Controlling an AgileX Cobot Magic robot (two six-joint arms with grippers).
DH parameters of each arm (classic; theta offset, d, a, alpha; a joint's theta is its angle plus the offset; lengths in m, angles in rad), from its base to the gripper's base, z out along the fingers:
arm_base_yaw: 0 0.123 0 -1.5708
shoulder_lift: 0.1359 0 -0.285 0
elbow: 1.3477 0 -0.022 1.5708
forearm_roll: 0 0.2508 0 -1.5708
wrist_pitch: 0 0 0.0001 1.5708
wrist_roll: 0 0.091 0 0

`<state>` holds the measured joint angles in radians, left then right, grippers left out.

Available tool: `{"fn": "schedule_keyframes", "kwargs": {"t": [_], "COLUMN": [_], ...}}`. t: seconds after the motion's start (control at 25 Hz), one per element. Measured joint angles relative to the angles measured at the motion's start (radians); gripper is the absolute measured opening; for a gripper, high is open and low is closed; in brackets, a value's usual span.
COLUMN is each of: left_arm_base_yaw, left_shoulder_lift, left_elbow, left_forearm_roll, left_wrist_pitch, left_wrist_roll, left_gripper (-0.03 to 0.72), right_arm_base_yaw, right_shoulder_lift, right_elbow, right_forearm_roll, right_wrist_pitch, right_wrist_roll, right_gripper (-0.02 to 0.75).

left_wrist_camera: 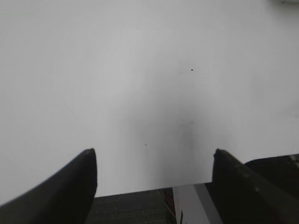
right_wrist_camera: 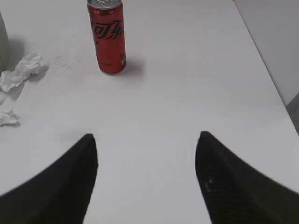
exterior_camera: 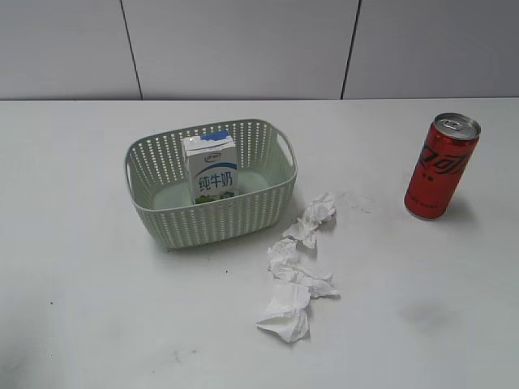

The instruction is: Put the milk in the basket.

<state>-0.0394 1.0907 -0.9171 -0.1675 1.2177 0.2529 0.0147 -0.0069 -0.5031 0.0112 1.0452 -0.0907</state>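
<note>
The milk (exterior_camera: 212, 168), a small white carton with a blue top corner and blue characters, stands upright inside the pale green perforated basket (exterior_camera: 162, 219) on the white table. Neither arm shows in the exterior view. My left gripper (left_wrist_camera: 154, 154) is open and empty over bare table near its front edge. My right gripper (right_wrist_camera: 146, 137) is open and empty over bare table, well short of the red can. The milk does not show in either wrist view.
A red can (exterior_camera: 440, 166) stands at the right, and also shows in the right wrist view (right_wrist_camera: 107, 36). Crumpled white tissues (exterior_camera: 298, 271) lie in front of and right of the basket, also in the right wrist view (right_wrist_camera: 18, 71). A grey panelled wall runs behind.
</note>
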Motion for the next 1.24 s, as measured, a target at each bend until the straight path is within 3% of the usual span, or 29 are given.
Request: {"fn": "schedule_keyframes", "kwargs": {"t": [0.28,0.72,1.24], "left_arm_base_yaw": [0.0,0.0,0.0], "left_shoulder_lift": [-0.334,-0.745,-1.024], "left_elbow": [0.188,0.35,0.405], "left_forearm_roll": [0.0,0.0,0.0], "left_wrist_pitch": [0.003,0.003,-0.148], "left_wrist_roll": [-0.026,-0.028,-0.028], "left_gripper": [0.571,0.571,0.569], "right_arm_base_yaw": [0.0,0.0,0.0], "right_shoulder_lift": [0.0,0.0,0.0], "right_elbow": [0.0,0.0,0.0], "right_forearm_roll": [0.0,0.0,0.0], "right_wrist_pitch": [0.0,0.0,0.0], "right_wrist_roll": [0.0,0.0,0.0], "right_gripper": [0.512,0.512,0.512]}}
